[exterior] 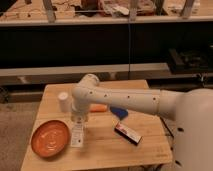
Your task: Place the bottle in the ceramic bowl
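One slim white plastic bottle (77, 134) hangs upright in the gripper (78, 120), whose fingers pinch its top, just right of the one glossy orange-brown ceramic bowl (50, 138) (round, shallow) near the wooden table's (105, 147) front-left corner. One short white cup (63, 101) stands behind; one dark rectangular box (128, 133) lies right.
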`<move>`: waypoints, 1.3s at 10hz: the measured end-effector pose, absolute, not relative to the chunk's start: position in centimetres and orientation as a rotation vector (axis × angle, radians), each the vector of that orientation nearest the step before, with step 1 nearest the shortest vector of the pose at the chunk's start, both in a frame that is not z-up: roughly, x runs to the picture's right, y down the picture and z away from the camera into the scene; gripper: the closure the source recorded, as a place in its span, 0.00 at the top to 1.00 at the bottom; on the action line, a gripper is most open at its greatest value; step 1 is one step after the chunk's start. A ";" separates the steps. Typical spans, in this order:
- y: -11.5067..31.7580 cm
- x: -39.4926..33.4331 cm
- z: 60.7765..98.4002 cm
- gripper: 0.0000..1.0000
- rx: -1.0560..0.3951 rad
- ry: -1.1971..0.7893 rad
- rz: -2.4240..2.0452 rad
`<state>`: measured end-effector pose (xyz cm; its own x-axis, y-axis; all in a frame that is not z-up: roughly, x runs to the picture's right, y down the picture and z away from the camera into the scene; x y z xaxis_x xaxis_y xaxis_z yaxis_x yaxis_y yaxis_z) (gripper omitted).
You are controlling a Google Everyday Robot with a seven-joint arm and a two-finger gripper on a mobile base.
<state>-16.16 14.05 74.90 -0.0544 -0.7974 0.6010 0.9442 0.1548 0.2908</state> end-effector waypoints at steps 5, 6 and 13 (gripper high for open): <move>11.5 -18.1 75.1 0.16 -0.208 -0.757 -1.464; 11.5 -18.4 75.1 0.16 -0.204 -0.760 -1.469; 11.7 -20.8 74.8 0.16 -0.171 -0.778 -1.488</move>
